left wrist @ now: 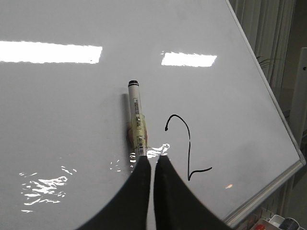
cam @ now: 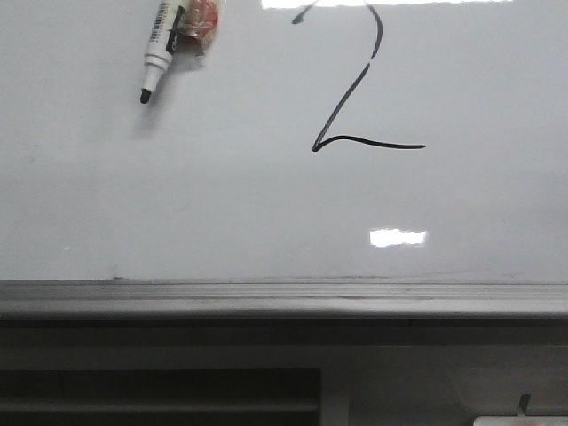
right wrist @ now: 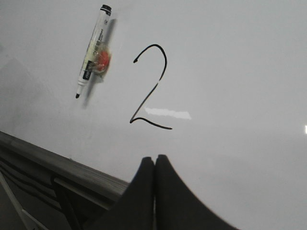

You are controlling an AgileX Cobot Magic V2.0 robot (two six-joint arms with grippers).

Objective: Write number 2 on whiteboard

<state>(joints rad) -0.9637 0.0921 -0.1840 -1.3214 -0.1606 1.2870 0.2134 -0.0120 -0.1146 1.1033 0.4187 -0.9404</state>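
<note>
The number 2 [cam: 342, 106] is a thin black stroke on the whiteboard [cam: 222, 204], right of centre. Its top runs out of the front view. It also shows in the left wrist view [left wrist: 188, 143] and the right wrist view [right wrist: 147, 98]. A white marker pen [cam: 160, 44] with a black tip and an orange lump on its barrel sits against the board, left of the 2, with no gripper on it. My left gripper [left wrist: 153, 159] is shut and empty, its tips just short of the pen [left wrist: 135, 115]. My right gripper [right wrist: 155, 158] is shut and empty, below the 2. Neither gripper shows in the front view.
A grey metal ledge [cam: 284, 297] runs along the board's lower edge and shows in the right wrist view [right wrist: 48, 160] too. The board's framed right edge [left wrist: 268, 96] shows in the left wrist view. Bright light reflections lie on the board.
</note>
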